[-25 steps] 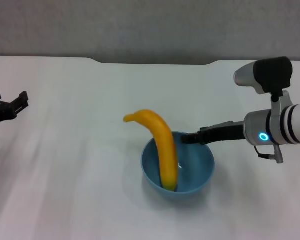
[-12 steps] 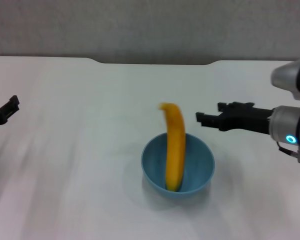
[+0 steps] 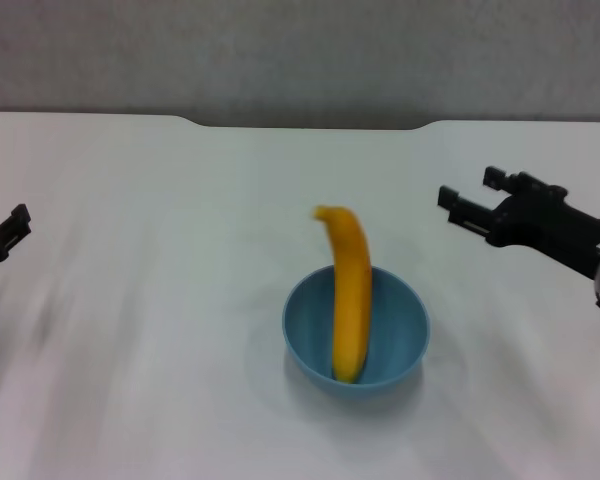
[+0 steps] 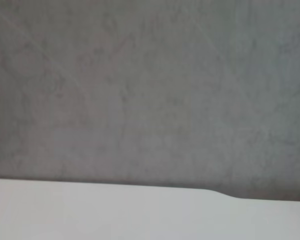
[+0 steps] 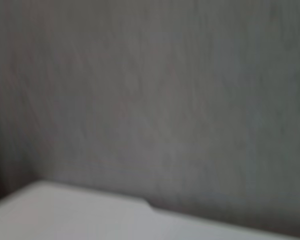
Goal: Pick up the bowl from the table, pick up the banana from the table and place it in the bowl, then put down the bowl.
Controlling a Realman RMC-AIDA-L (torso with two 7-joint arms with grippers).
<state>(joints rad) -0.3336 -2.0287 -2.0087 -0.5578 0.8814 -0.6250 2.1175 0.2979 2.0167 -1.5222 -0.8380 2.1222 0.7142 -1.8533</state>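
Note:
The light-blue bowl (image 3: 356,338) rests on the white table (image 3: 160,300) near the middle front of the head view. The orange-yellow banana (image 3: 347,292) stands in it, its lower end on the bowl's floor and its upper end leaning over the far rim. My right gripper (image 3: 468,200) hovers to the right of the bowl and farther back, open and holding nothing, well apart from the bowl. At the far left edge only the tip of my left gripper (image 3: 10,228) shows. Both wrist views show only the grey wall and the table's far edge.
A grey wall (image 3: 300,50) runs behind the table. The table's far edge has a shallow notch (image 3: 310,124) in the middle.
My right gripper let go of the bowl's rim and pulled back to the right and upward. The banana swung upright in the bowl. The left gripper slid farther left.

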